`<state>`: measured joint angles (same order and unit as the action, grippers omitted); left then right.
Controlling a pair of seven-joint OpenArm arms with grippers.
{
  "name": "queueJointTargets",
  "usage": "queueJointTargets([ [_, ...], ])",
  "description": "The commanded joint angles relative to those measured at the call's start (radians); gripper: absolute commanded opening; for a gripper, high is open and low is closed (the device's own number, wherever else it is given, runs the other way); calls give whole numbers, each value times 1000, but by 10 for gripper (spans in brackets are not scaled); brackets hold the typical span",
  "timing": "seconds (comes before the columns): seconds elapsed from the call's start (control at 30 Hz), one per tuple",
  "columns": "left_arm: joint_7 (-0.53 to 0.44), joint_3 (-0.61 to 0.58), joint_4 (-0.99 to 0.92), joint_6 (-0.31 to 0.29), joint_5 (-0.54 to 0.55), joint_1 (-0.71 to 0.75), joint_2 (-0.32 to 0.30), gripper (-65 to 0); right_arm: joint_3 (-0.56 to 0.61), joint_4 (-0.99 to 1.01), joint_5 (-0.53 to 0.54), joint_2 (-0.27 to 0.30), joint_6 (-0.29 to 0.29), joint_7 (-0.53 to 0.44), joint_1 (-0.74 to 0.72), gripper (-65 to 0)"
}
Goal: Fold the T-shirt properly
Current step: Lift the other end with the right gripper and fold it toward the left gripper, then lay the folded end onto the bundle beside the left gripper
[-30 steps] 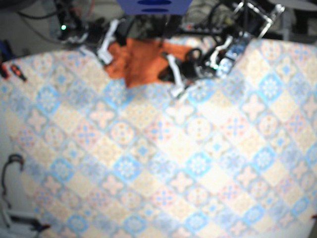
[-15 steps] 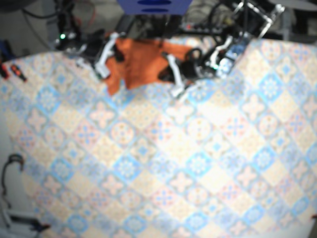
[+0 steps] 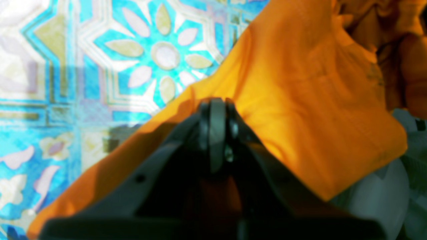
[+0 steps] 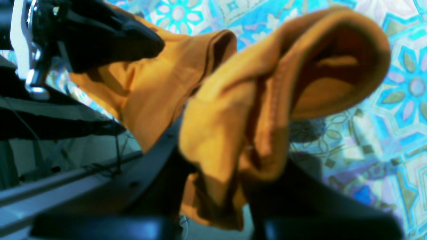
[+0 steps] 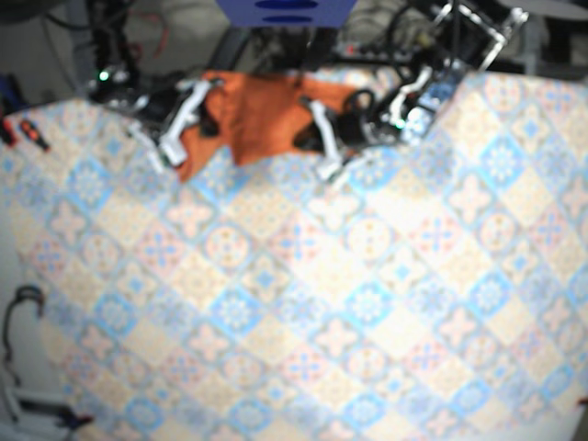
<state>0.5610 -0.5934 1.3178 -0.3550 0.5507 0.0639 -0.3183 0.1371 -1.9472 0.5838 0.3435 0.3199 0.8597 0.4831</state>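
Observation:
The orange T-shirt (image 5: 250, 112) lies bunched at the far edge of the patterned table, blurred in the base view. My right gripper (image 5: 179, 154) is shut on the shirt's left part, and a corner of the cloth stretches out to it. In the right wrist view a thick fold of the T-shirt (image 4: 267, 100) hangs bunched in that gripper (image 4: 233, 173). My left gripper (image 5: 308, 140) sits at the shirt's right side. Seen from the left wrist, the left gripper (image 3: 217, 106) is shut with its tips pressed on the flat orange cloth (image 3: 300, 100). Whether it pinches a layer is hidden.
The tablecloth (image 5: 349, 303) has blue and cream tiles. Red-handled screwdrivers (image 5: 28, 133) lie at the left edge. Cables and frame parts (image 5: 459, 37) crowd the far side behind the shirt. A black cable loop (image 5: 23, 303) sits off the table at lower left.
My right gripper has moved left and toward the near side, drawing the shirt's left corner out with it. The left arm has stayed where it was.

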Motion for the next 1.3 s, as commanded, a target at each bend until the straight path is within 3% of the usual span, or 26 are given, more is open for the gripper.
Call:
queueJointTargets([
  [0.0,120,5,-45,92,-117,9,-29,-650,-3,-30,17,10,3,-21,-2,-612],
  [0.43,118,5,-85,92,-116,-8,-29,-650,-9,-53,11,12,-1,-24,13,-613],
  [0.67,118,5,-85,92,-116,-12,-29,-650,-4,-44,-199,15,-1,-24,19,-613],
  [0.9,120,5,-85,92,-116,-12,-29,-650,-4,-39,-242,9,-1,-26,21,-613],
  [1.27,121,5,-85,92,-116,-12,-31,-650,6,-48,-246,-63,-1,-26,55,-650],
])
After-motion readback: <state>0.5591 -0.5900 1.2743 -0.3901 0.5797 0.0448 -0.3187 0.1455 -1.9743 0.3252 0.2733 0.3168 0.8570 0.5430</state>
